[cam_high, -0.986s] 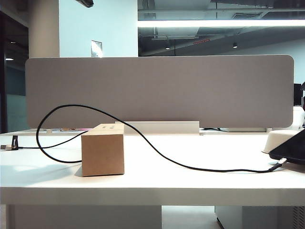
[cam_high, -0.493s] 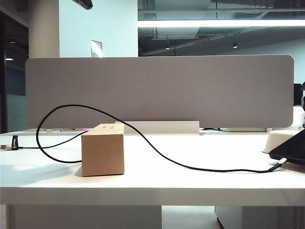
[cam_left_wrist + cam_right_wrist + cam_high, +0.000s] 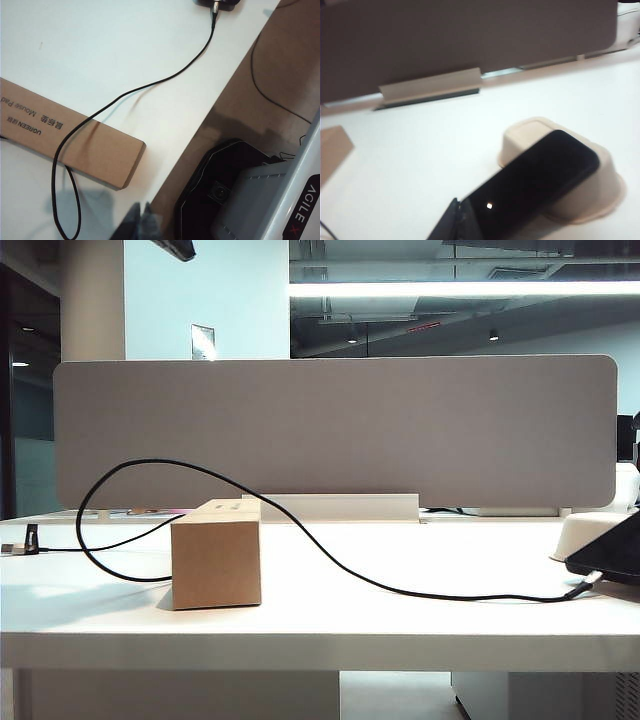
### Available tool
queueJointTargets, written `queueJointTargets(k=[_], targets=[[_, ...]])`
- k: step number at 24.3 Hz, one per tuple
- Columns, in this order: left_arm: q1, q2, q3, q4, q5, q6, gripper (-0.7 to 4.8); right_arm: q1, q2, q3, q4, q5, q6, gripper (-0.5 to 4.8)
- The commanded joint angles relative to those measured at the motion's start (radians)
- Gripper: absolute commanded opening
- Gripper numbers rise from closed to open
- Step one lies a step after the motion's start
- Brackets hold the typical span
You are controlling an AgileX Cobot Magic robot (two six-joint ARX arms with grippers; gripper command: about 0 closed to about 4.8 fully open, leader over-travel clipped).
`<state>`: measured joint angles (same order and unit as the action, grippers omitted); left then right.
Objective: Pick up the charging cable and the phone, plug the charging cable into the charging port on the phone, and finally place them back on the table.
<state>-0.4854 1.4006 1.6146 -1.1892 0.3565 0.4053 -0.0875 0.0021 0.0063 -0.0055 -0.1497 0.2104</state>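
Note:
The black phone (image 3: 612,552) leans tilted on a white tray (image 3: 580,532) at the table's (image 3: 400,570) right edge. The charging cable (image 3: 330,552) loops over a cardboard box (image 3: 216,562) and runs right, its plug (image 3: 583,587) meeting the phone's lower short edge; the charging port is hidden behind it. Only the tip of my left gripper shows in the exterior view. In the left wrist view my left gripper (image 3: 142,221) is shut and empty near the table's edge, far from the phone (image 3: 220,3), and the cable (image 3: 165,80) crosses the box (image 3: 100,145). My right gripper (image 3: 458,220) is shut with nothing in it, before the phone (image 3: 540,185).
A grey divider panel (image 3: 340,430) stands along the back of the table. The cardboard box stands left of centre. In the right wrist view the phone rests on the white tray (image 3: 605,195). Beyond the table's edge is the robot's dark base (image 3: 225,190).

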Motion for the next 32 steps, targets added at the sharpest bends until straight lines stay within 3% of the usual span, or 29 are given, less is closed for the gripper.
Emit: queueJointTargets(k=[1, 14, 17, 24, 27, 32], targets=[[0.001, -0.004, 0.002, 0.014, 0.003, 0.006, -0.06, -0.001, 0.0, -0.006, -0.032, 0.086, -0.039, -0.02], [0.001, -0.005, 0.002, 0.021, 0.002, 0.007, -0.06, -0.001, 0.0, -0.006, -0.059, 0.095, -0.051, -0.01], [0.002, -0.024, -0.024, 0.055, -0.038, 0.005, -0.06, -0.001, 0.0, -0.006, -0.059, 0.095, -0.051, -0.01], [0.024, -0.223, -0.412, 0.392, -0.196, -0.078, -0.06, -0.001, -0.001, -0.006, -0.06, 0.095, -0.051, -0.01], [0.032, -0.298, -0.533, 0.541, -0.206, -0.143, -0.06, -0.002, -0.001, -0.006, -0.059, 0.095, -0.05, -0.01], [0.112, -0.42, -0.716, 0.732, -0.162, -0.183, -0.06, -0.002, -0.001, -0.006, -0.062, 0.096, -0.051, -0.01]])
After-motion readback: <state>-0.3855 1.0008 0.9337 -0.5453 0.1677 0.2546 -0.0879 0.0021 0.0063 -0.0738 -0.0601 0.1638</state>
